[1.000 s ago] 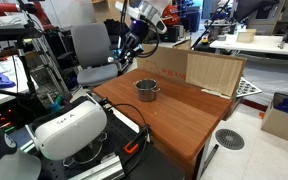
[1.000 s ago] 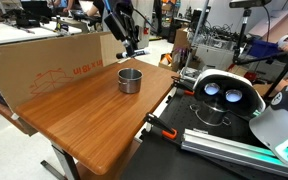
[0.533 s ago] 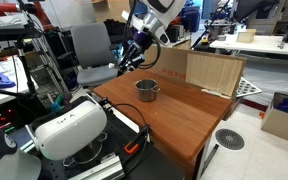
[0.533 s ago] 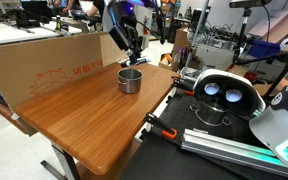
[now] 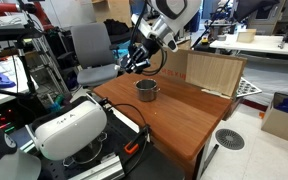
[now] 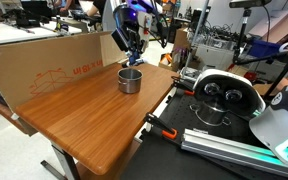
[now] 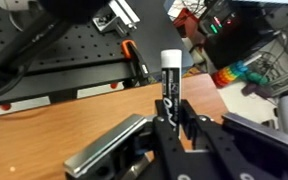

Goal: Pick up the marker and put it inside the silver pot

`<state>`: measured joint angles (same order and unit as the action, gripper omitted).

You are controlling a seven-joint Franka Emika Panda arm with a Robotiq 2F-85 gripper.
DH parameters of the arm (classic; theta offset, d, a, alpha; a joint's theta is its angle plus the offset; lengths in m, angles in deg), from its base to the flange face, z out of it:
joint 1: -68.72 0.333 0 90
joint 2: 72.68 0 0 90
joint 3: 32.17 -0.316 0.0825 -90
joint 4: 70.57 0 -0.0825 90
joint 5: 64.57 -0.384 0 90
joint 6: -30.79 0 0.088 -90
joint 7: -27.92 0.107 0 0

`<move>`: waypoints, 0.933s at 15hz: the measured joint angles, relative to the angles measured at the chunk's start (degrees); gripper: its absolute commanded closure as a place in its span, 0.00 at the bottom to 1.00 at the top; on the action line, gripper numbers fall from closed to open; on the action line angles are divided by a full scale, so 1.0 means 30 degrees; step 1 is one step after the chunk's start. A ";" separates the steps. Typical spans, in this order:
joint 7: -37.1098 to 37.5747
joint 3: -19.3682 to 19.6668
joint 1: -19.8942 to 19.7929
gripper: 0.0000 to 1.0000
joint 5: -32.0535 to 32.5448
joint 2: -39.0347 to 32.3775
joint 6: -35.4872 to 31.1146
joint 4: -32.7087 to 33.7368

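My gripper (image 7: 171, 118) is shut on the marker (image 7: 170, 82), a dark stick with a pale end that stands up between the fingers in the wrist view. In both exterior views the gripper (image 5: 135, 60) (image 6: 130, 55) hangs in the air just above and slightly beside the silver pot (image 5: 147, 90) (image 6: 130, 80), which stands upright on the wooden table (image 5: 179, 115) (image 6: 84, 115). The table shows at the lower left of the wrist view. The marker is too small to make out in the exterior views.
A cardboard panel (image 5: 214, 72) (image 6: 54, 65) stands along the table's back edge. A white headset-like device (image 5: 69, 128) (image 6: 222, 95) and an orange-tipped black clamp (image 5: 132, 146) (image 6: 164, 128) lie beside the table. A grey chair (image 5: 89, 50) stands behind.
The gripper has moved with the marker toward the pot and now hangs over it, lower and closer than a second ago.
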<state>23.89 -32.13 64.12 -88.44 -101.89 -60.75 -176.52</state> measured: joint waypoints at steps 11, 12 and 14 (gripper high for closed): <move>0.1286 0.0242 -0.0849 0.95 -0.0848 -0.2870 0.1908 0.2037; 0.1496 0.0242 -0.0853 0.95 -0.0877 -0.3179 0.2104 0.2321; 0.1819 0.0259 -0.0875 0.95 -0.0967 -0.3646 0.2320 0.2856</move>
<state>29.34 -31.36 61.49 -91.34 -112.82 -53.79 -167.95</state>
